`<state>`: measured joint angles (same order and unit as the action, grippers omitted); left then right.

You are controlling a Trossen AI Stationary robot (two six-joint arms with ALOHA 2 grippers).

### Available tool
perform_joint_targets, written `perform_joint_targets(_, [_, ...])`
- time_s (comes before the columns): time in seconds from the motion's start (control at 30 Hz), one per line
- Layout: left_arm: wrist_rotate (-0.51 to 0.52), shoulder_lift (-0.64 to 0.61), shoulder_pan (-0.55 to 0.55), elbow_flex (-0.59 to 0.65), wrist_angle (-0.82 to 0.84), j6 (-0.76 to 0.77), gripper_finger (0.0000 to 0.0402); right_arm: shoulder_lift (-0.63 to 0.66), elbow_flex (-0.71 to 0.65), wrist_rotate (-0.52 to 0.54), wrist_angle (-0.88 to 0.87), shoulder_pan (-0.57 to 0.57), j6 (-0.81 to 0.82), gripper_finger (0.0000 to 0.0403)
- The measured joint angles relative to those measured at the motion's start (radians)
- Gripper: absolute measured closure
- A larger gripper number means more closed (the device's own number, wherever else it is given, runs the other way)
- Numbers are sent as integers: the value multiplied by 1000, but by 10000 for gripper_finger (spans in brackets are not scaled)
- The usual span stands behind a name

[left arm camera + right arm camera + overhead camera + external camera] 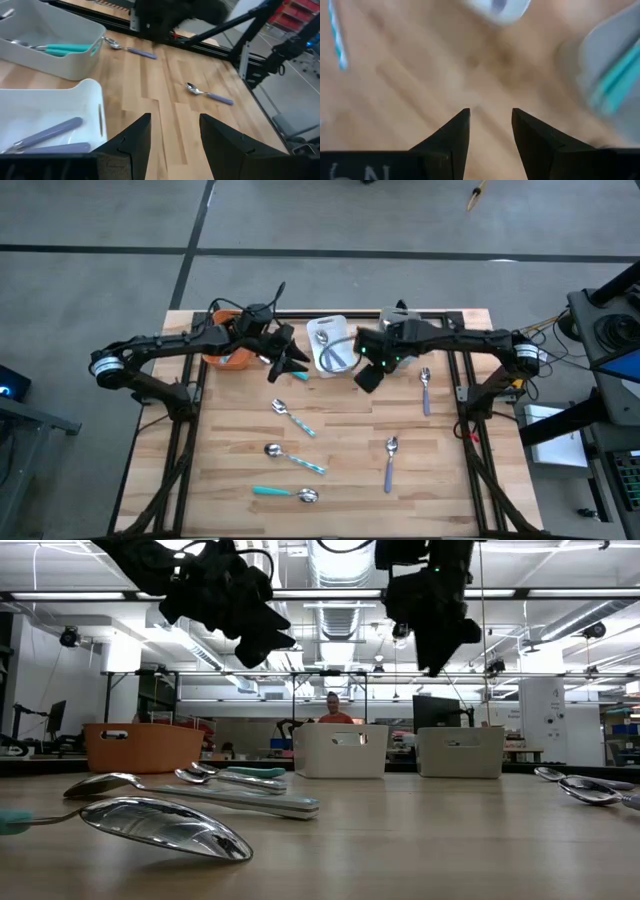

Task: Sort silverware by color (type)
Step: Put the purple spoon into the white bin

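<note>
Six pieces of silverware lie flat on the table in the high view: two pale teal-striped spoons (pixel 293 418) (pixel 296 460), two teal-handled pieces (pixel 284 494) and two lavender spoons (pixel 390 463) (pixel 425 390). Lavender handles (pixel 47 135) lie in the white bin (pixel 322 328). A teal handle (pixel 67 48) lies in the grey bin (pixel 50 30). My left gripper (pixel 288 364) (pixel 175 120) hangs open above the table beside the white bin's left side. My right gripper (pixel 366 377) (pixel 491 112) hangs open just right of that bin. Neither holds anything.
An orange bin (pixel 228 352) stands at the far left, partly under my left arm. The grey bin is mostly hidden under my right arm in the high view. A black frame rail (pixel 440 313) runs along the table's far edge. A person (pixel 333 708) stands in the room beyond.
</note>
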<state>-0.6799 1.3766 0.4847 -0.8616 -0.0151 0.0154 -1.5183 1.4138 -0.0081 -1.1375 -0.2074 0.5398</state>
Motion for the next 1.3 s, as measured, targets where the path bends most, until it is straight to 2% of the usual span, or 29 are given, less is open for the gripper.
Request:
perform_joint_targets(0.1, [14,0,0,-6,-1,4,253,13,-77,-98,6,28,55,266])
perform_joint_targets(0.33, [27,0,1,-21,-11,3,253,85,-353,-176,19,39,211,266])
perform_joint_targets(0.4, [27,0,2,-27,-12,-6,253,118,-430,-159,20,11,267,266])
perform_joint_targets(0.57, [27,0,2,-53,-14,-48,253,184,-569,-40,26,-87,391,266])
perform_joint_targets(0.67, [27,0,2,-69,-14,-57,253,195,-626,-8,61,-131,407,266])
perform_joint_targets(1.0, [28,0,2,-91,-14,-63,253,161,-707,136,109,-179,403,266])
perform_joint_targets(1.3, [43,0,2,-87,-14,-59,253,167,-847,134,181,-179,429,267])
